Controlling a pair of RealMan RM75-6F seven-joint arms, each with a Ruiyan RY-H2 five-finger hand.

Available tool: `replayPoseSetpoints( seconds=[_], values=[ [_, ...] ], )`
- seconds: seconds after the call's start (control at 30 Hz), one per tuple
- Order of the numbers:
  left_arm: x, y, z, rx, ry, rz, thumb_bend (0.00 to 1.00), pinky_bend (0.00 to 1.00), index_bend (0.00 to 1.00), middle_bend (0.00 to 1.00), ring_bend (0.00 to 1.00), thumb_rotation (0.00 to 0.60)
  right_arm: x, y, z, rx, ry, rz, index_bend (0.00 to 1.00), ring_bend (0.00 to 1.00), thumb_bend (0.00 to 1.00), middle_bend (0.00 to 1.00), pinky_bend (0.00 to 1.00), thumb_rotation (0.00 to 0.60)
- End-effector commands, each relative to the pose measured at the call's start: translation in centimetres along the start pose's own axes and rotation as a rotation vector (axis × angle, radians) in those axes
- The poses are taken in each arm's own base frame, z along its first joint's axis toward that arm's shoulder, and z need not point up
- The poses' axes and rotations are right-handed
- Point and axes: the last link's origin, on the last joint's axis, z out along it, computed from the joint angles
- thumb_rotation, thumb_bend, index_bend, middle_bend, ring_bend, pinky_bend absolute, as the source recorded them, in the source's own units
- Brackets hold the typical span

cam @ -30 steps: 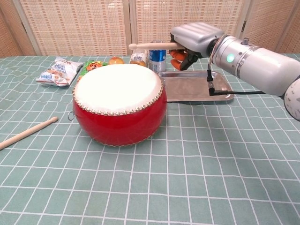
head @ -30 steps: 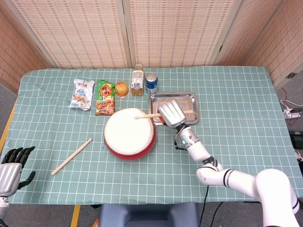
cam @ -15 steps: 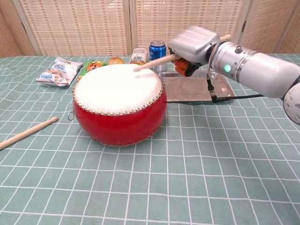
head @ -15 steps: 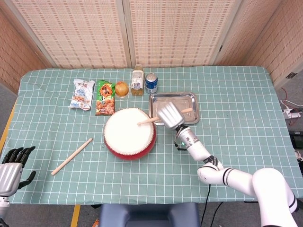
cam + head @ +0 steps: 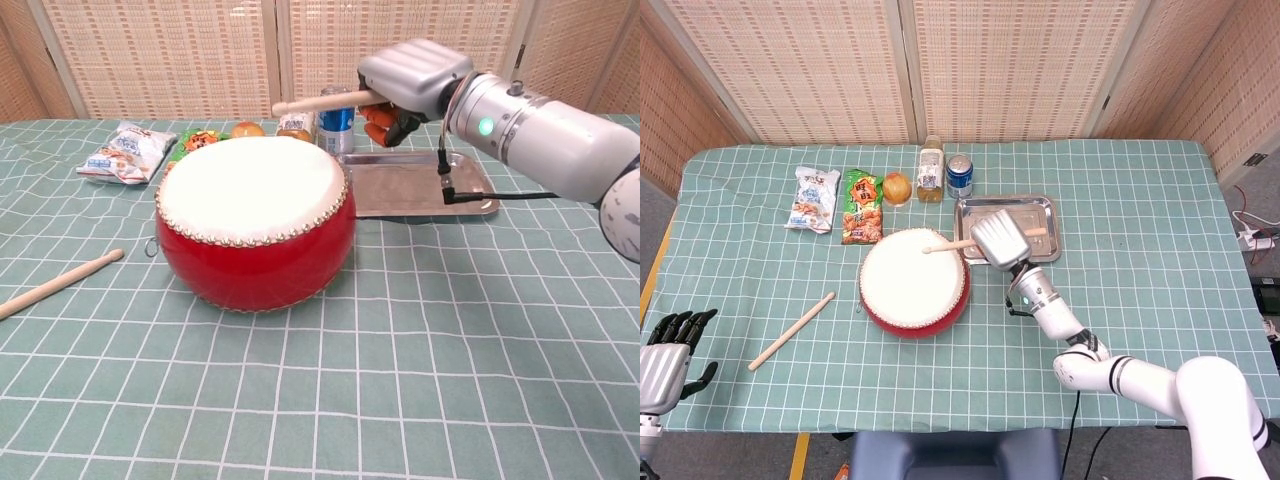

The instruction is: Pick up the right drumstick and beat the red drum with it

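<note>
The red drum (image 5: 913, 283) (image 5: 255, 225) with its white skin sits mid-table. My right hand (image 5: 1000, 239) (image 5: 412, 82) grips the right drumstick (image 5: 950, 245) (image 5: 322, 99) just past the drum's far right rim. The stick points left and its tip hangs a little above the skin, not touching it. A second drumstick (image 5: 791, 331) (image 5: 58, 283) lies on the cloth left of the drum. My left hand (image 5: 667, 355) hovers at the table's near left corner, fingers apart, holding nothing.
A metal tray (image 5: 1040, 212) (image 5: 420, 195) lies beneath my right hand. Two snack bags (image 5: 813, 198), an orange fruit (image 5: 898, 186), a bottle (image 5: 930, 169) and a blue can (image 5: 959, 175) line the far side behind the drum.
The stick went down onto the drum skin half a second ago and has now swung back up, its tip lifted off the skin. The left hand has not moved.
</note>
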Motion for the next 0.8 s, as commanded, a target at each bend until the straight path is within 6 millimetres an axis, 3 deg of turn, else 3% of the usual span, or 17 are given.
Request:
replayPoseSetpoints(
  seconds=[0.03, 0.17, 0.4, 0.5, 0.63, 0.8],
  values=[
    [0.0, -0.1, -0.1, 0.004, 0.0, -0.001, 0.3, 0.11, 0.12, 0.15, 0.1, 0.6, -1.6, -0.2, -0.2, 0.048, -0.047, -0.199, 0.91, 1.0, 0.53, 0.92, 1.0, 0.6],
    [0.0, -0.3, -0.2, 0.009, -0.001, -0.001, 0.3, 0.11, 0.12, 0.15, 0.09, 0.6, -1.8, -0.4, -0.1, 0.035, -0.051, -0.161, 0.93, 1.0, 0.53, 0.92, 1.0, 0.6],
    [0.1, -0.1, -0.2, -0.002, 0.002, -0.004, 0.3, 0.11, 0.12, 0.15, 0.09, 0.6, 0.3, -1.1, -0.4, -0.06, 0.031, 0.387, 0.94, 1.0, 0.53, 0.92, 1.0, 0.6],
    [0.1, 0.0, -0.2, -0.007, 0.001, -0.005, 0.3, 0.11, 0.12, 0.15, 0.09, 0.6, 0.6, -0.9, -0.4, -0.076, 0.053, 0.459, 0.93, 1.0, 0.53, 0.92, 1.0, 0.6],
    [0.1, 0.0, -0.1, -0.009, 0.0, -0.006, 0.3, 0.11, 0.12, 0.15, 0.09, 0.6, 0.3, -0.7, -0.5, -0.055, 0.042, 0.394, 0.93, 1.0, 0.53, 0.92, 1.0, 0.6],
    [0.1, 0.0, -0.1, -0.009, -0.002, -0.006, 0.3, 0.11, 0.12, 0.15, 0.09, 0.6, -0.6, -0.8, -0.4, 0.026, -0.016, 0.04, 0.94, 0.99, 0.53, 0.92, 1.0, 0.6]
  ],
)
